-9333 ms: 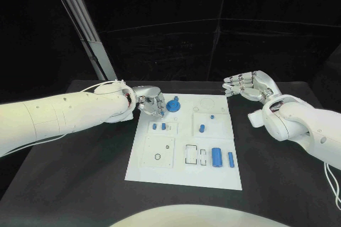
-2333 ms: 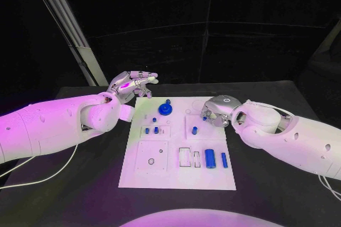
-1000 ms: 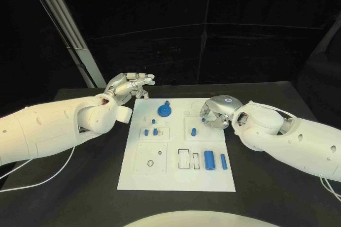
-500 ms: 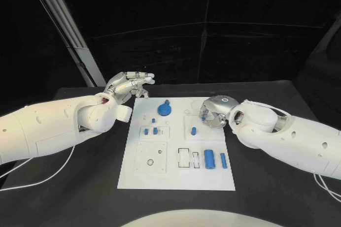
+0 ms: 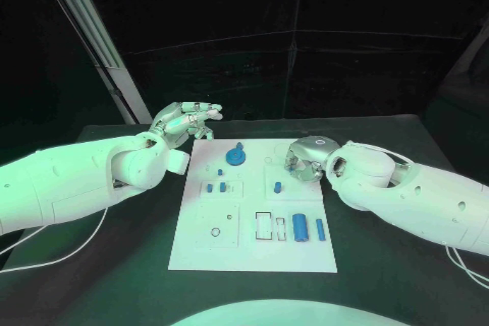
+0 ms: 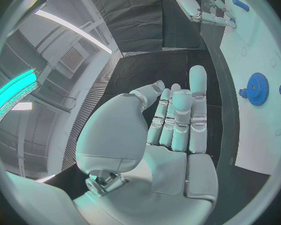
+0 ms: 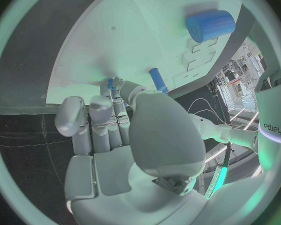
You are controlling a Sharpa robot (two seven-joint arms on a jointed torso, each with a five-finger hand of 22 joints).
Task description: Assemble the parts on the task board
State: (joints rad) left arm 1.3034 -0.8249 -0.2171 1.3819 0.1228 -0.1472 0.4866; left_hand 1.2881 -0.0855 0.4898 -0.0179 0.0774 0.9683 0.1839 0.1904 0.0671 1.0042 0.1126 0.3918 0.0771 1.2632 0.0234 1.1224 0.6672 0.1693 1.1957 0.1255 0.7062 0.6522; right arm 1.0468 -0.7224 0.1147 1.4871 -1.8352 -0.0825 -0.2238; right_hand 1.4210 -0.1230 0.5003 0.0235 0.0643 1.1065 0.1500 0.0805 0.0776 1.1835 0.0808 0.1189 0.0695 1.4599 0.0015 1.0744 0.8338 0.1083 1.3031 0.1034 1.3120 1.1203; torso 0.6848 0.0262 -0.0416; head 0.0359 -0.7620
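The right hand [image 5: 304, 160] hung low over the right side of the task board [image 5: 255, 252], fingers curled down at a small blue peg [image 7: 110, 83] that showed between its fingertips in the right wrist view; whether it actually pinched the peg or only touched it could not be told. Just beside it a second short blue peg [image 5: 276, 189] stood on the board. The left hand [image 5: 189, 121] hovered off the board's far left corner above the counter [image 5: 122, 269], part open, fingers close together, grasping nothing. Outward from there, a blue gear [image 5: 235, 156] sat near the far edge, two little blue pegs [image 5: 216, 187] stood in a recessed panel, and a thick blue cylinder [image 5: 299, 227] lay beside a slim blue rod [image 5: 320, 230] toward the near edge. These parts looked like stiff, light plastic, probably smooth and prone to rolling or slipping; the pegs would best be pinched across their sides at mid-length, the gear by its rim.
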